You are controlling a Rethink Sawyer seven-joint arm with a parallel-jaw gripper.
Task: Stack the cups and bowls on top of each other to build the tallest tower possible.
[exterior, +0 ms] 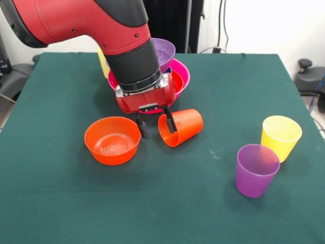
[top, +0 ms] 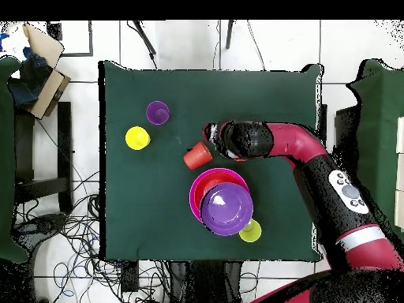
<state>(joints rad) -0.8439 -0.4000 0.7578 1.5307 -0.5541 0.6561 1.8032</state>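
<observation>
My gripper (exterior: 158, 130) hangs low over the table and is open. One finger (exterior: 170, 122) is inside the mouth of an orange cup (exterior: 184, 125) lying on its side, and the other finger (exterior: 142, 127) is outside the rim. A wide orange bowl (exterior: 112, 140) stands upright just left of the gripper. Behind the arm is the tower: a big pink bowl (exterior: 182, 71) with an orange bowl (exterior: 176, 81) nested in it and a tilted purple bowl (exterior: 164, 50) on top. In the overhead view the purple bowl (top: 227, 207) covers most of the pink one (top: 195, 192).
A purple cup (exterior: 256, 170) and a yellow cup (exterior: 281, 136) stand upright at the front right. A second yellow cup (exterior: 103, 62) stands behind the arm beside the pink bowl. My arm (top: 316, 158) hides the orange bowl in the overhead view.
</observation>
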